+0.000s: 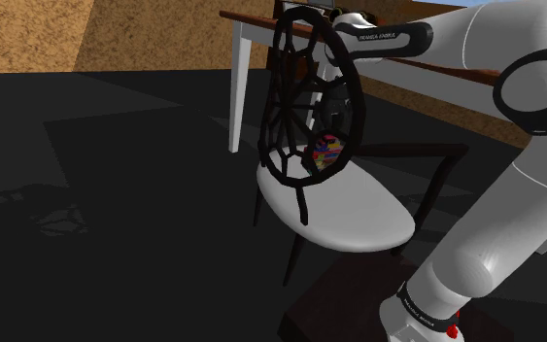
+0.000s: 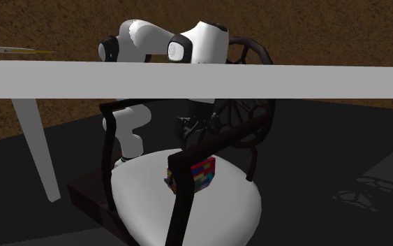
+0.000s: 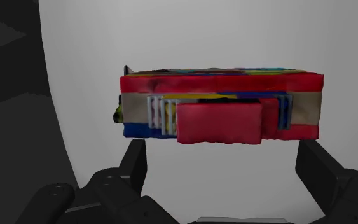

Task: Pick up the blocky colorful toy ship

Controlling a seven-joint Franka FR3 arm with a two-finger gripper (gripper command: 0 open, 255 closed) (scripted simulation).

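The toy ship (image 3: 222, 105) is a blocky piece in red, blue, yellow and tan, resting on the white seat (image 3: 203, 38) of a chair. My gripper (image 3: 224, 162) is open, its two black fingers spread about as wide as the ship's length. The ship lies just ahead of the fingertips, untouched. In the shoulder view the ship (image 1: 327, 151) shows through the chair's black web back (image 1: 300, 97), which hides most of the hand. From the second exterior view the ship (image 2: 203, 173) sits near the seat's back edge, behind a dark armrest post.
The chair has dark armrests (image 2: 181, 189) and a round white seat (image 1: 358, 214). A table (image 2: 188, 80) with a white leg (image 1: 237, 87) stands close beside the chair. The floor around is dark.
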